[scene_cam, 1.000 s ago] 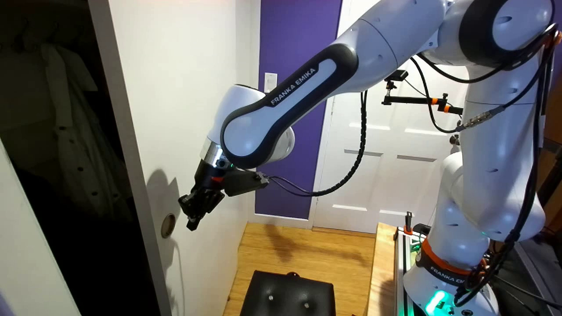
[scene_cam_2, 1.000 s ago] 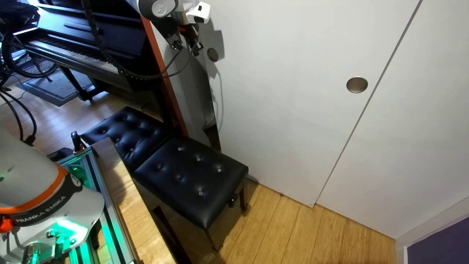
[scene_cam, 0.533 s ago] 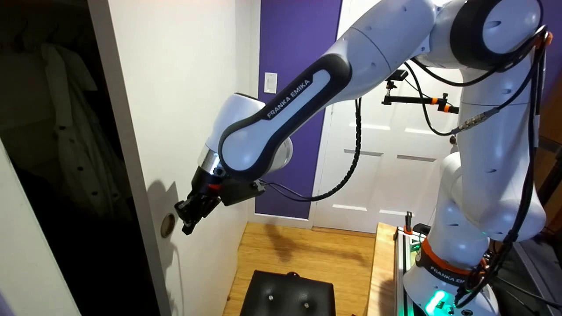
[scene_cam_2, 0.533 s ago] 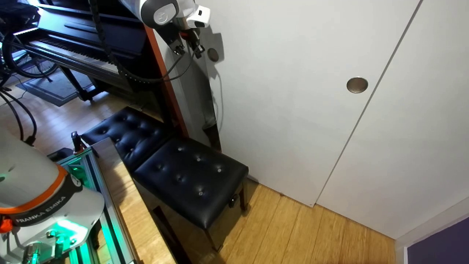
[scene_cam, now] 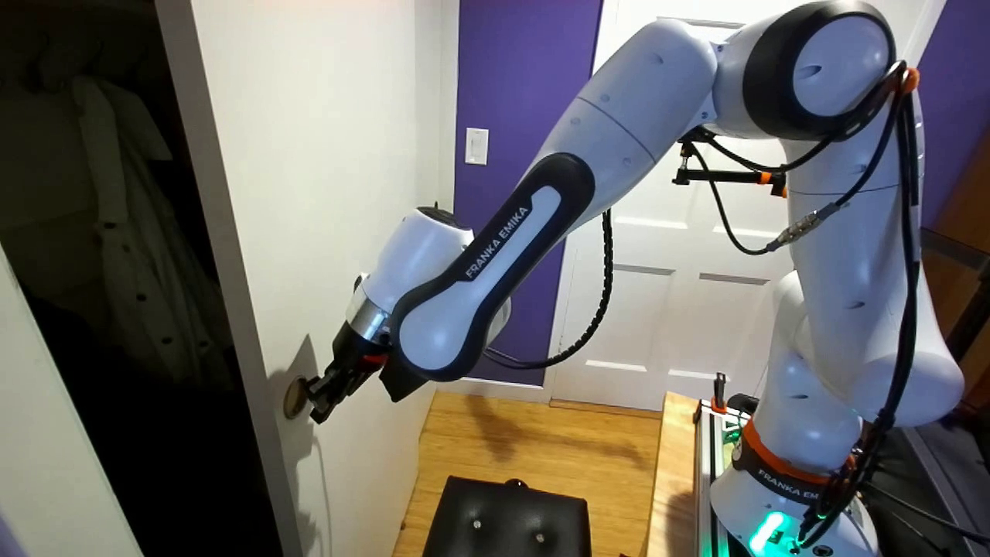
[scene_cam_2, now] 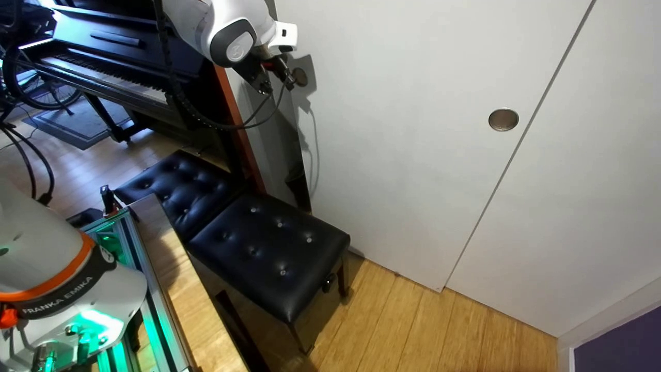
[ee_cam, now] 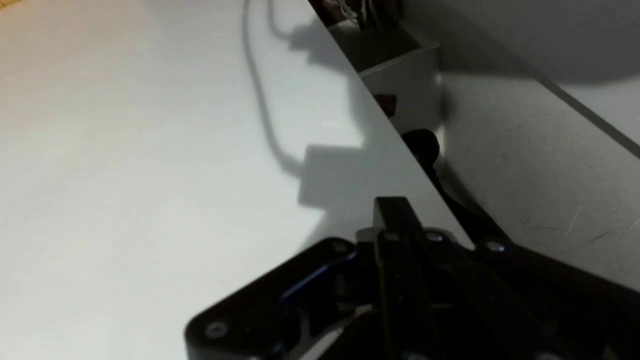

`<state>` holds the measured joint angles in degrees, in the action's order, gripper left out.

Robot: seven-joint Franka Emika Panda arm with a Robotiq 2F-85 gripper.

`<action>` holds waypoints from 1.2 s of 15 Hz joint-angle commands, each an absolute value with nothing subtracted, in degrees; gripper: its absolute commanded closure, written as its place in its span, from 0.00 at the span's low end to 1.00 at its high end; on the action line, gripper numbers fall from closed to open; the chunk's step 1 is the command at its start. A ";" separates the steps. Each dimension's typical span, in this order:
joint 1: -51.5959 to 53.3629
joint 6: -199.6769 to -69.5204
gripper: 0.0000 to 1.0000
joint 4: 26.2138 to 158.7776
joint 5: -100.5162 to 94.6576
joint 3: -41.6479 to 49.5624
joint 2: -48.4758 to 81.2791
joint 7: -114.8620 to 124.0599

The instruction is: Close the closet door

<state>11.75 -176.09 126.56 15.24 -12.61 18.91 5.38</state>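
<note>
The piano (scene_cam_2: 116,58) and hanging coat (scene_cam: 141,259) suggest a home.

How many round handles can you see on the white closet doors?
2. One round handle is right beside the gripper; another round handle sits near the seam between the doors. More could be hidden.

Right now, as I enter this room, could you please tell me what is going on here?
A robot arm seems to be about to slide the white closet door closed. Its hand, shut and with nothing visible in its grip, is close to the door's round recessed pull; I cannot tell whether they touch. The door is not closed: in an exterior view, the dark closet stands open, with a pale garment hanging inside.
</note>
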 commanded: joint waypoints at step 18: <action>22.64 -183.72 1.00 123.67 5.42 -3.09 21.91 3.13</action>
